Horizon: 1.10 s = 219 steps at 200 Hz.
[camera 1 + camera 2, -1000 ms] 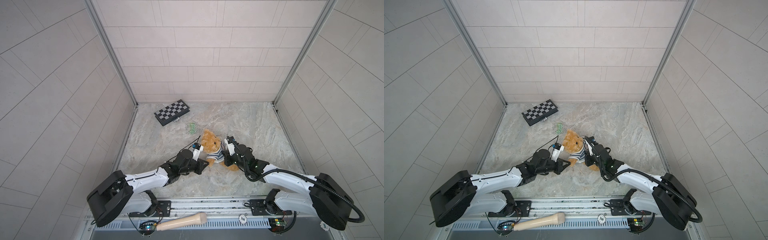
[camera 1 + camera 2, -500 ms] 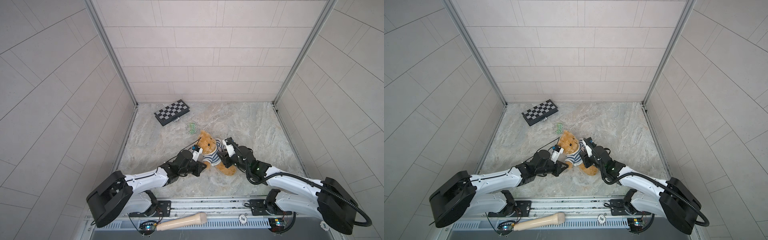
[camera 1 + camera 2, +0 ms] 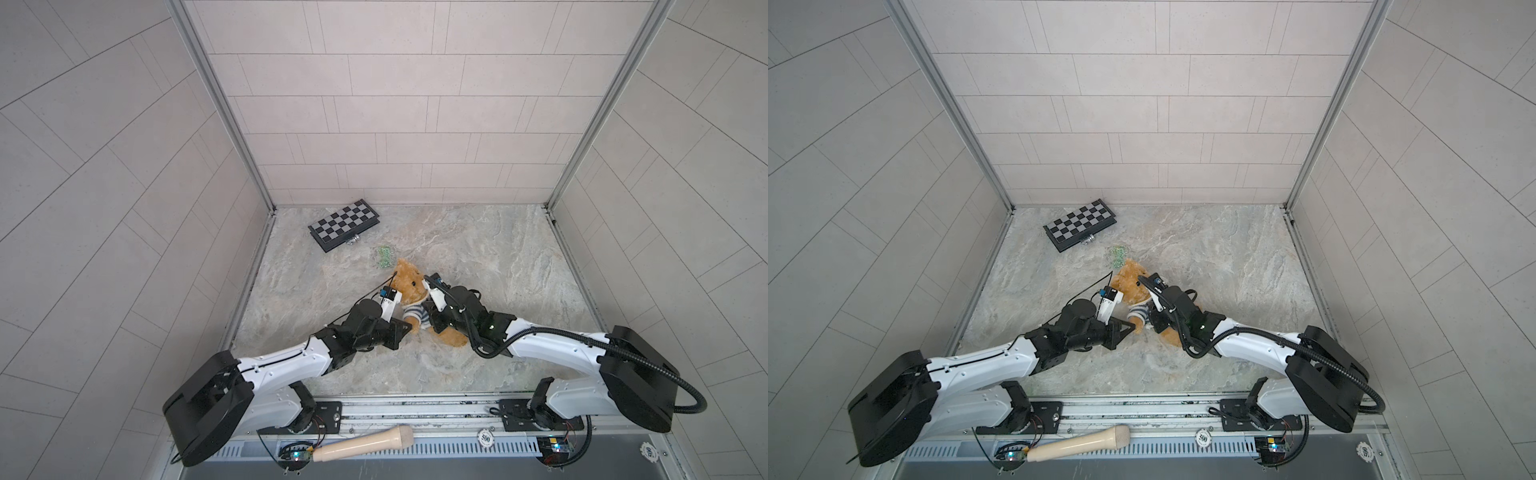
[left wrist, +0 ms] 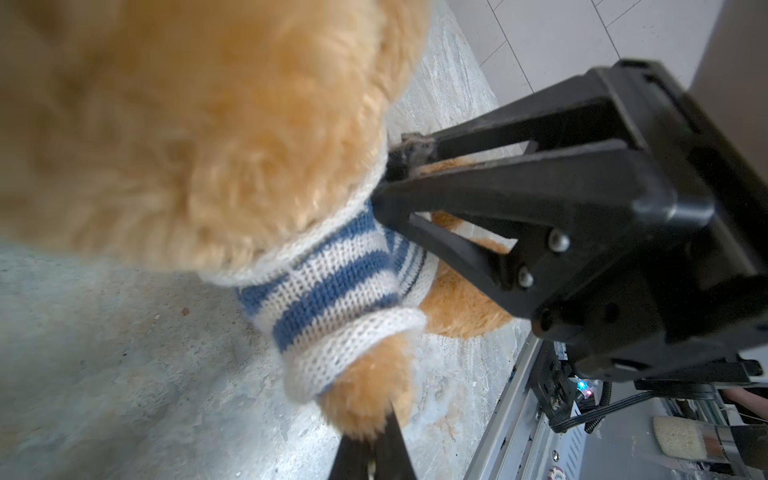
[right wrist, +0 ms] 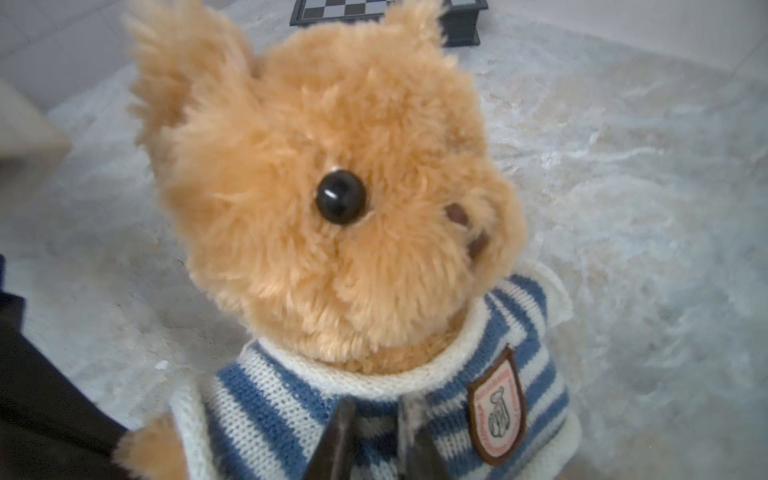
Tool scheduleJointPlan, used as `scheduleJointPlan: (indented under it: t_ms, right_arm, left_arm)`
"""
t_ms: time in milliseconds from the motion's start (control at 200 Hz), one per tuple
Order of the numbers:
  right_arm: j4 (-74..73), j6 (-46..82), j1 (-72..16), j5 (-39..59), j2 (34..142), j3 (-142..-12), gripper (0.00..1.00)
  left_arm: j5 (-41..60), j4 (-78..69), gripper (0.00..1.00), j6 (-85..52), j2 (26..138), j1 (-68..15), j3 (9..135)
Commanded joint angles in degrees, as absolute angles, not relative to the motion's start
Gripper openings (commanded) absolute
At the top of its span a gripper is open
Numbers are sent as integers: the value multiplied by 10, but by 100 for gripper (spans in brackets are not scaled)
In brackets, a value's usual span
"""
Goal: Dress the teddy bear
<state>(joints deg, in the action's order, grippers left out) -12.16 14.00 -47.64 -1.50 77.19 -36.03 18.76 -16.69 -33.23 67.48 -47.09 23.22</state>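
Observation:
The teddy bear (image 3: 410,286) (image 3: 1133,283) sits mid-table, golden-brown and fluffy, wearing a blue-and-white striped knit sweater (image 5: 266,411) (image 4: 332,291) with a shield badge (image 5: 496,409). My left gripper (image 4: 376,451) (image 3: 405,328) is shut on the bear's paw (image 4: 365,390), which sticks out of a sleeve. My right gripper (image 5: 376,440) (image 3: 430,318) is at the bear's chest just below the collar. Its fingers (image 4: 401,164) pinch the sweater's knit. The bear's legs are mostly hidden behind the right arm.
A folded chessboard (image 3: 344,224) (image 3: 1079,224) lies at the back left, with a small green scrap (image 3: 383,257) between it and the bear. A wooden handle (image 3: 365,442) and a chip (image 3: 485,436) rest on the front rail. Tiled walls enclose three sides.
The right gripper let go briefly and closed again on the sweater's front, higher up near the collar. The bear has shifted slightly left and sits more upright. The left gripper kept its hold.

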Motion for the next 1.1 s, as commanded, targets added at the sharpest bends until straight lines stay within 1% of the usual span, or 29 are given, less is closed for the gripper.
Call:
scheduleJointPlan:
  t_ms: [0,35,140,501,676,831,891,941,976,1021,1091]
  right_arm:
    - [-108,124,-477,-54,777,-371,5]
    - [-108,122,-476,-63,774,-369,0]
    - [-112,133,-470,-96,764,-358,0]
    - [-109,155,-423,-118,710,-307,0]
    - [-113,159,-420,-114,705,-302,0]
    - [-114,152,-420,-61,685,-304,0]
    - [-131,152,-420,-30,670,-293,12]
    - [-162,141,-420,7,655,-278,26]
    - [-175,141,-421,33,646,-270,33]
    - [-181,135,-421,68,635,-264,39]
    - [-182,127,-421,116,620,-256,44]
  left_arm:
    - [177,-148,0,-315,665,-470,242]
    - [173,-142,0,-312,662,-470,242]
    - [164,-115,0,-301,652,-468,245]
    - [149,-75,0,-287,605,-449,231]
    - [149,-77,0,-286,602,-447,232]
    - [154,-81,0,-289,607,-446,244]
    - [164,-86,0,-292,606,-442,250]
    - [174,-87,0,-294,606,-440,262]
    - [183,-87,0,-294,606,-440,271]
    - [199,-90,0,-295,605,-440,284]
    - [224,-100,0,-301,601,-440,296]
